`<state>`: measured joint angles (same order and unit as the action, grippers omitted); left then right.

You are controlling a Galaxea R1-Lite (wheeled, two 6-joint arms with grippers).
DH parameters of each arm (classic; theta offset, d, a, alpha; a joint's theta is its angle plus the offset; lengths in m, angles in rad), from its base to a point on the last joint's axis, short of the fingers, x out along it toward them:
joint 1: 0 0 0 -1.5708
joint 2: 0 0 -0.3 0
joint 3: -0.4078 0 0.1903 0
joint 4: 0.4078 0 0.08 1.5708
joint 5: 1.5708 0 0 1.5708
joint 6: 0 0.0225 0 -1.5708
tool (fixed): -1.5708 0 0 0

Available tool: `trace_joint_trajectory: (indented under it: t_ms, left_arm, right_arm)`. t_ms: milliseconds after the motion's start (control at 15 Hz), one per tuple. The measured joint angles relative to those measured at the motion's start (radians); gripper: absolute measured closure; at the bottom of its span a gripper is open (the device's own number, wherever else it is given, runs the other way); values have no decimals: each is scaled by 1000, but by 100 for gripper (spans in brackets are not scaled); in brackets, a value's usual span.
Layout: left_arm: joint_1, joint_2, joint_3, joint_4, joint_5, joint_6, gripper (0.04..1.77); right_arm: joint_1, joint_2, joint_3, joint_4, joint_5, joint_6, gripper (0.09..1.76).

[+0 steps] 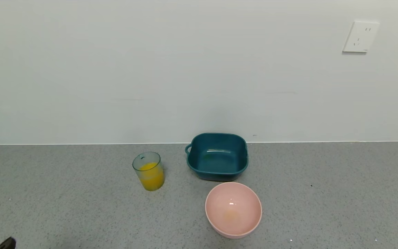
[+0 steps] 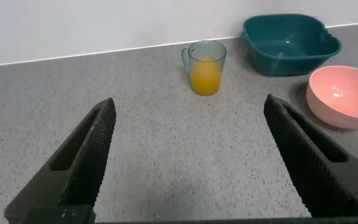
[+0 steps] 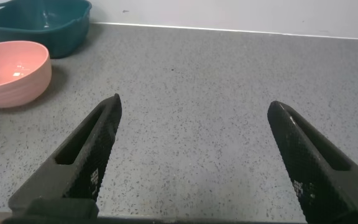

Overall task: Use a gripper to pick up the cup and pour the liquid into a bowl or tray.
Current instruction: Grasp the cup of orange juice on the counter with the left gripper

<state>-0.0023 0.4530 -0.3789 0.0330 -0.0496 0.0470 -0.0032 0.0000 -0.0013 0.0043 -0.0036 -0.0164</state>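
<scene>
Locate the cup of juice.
In the head view the cup stands upright on the grey counter, left of the teal tub, apart from it.

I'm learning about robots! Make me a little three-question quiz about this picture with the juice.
1. True or false: the cup stands upright with orange liquid inside.
2. Which dish sits nearer the wall: A) the teal tub or B) the pink bowl?
3. Fill in: the left gripper has its jaws ____, well short of the cup.

Key: 1 true; 2 A; 3 open.
</scene>
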Motion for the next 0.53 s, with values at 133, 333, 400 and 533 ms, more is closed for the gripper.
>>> trace_joint_trajectory:
  t_ms: [133, 333, 400, 533]
  left_arm:
    - [0, 154, -24, -81, 0, -1, 9]
    - [-4, 367, -54, -179, -2, 2, 9]
    - [-9, 424, -68, -193, -2, 3, 9]
    - [-30, 525, -100, -203, -2, 4, 9]
  right_arm:
    - [0, 0, 0, 0, 0, 0, 14]
    - [0, 0, 0, 0, 0, 0, 14]
    - [0, 0, 0, 0, 0, 0, 14]
    - [0, 0, 0, 0, 0, 0, 14]
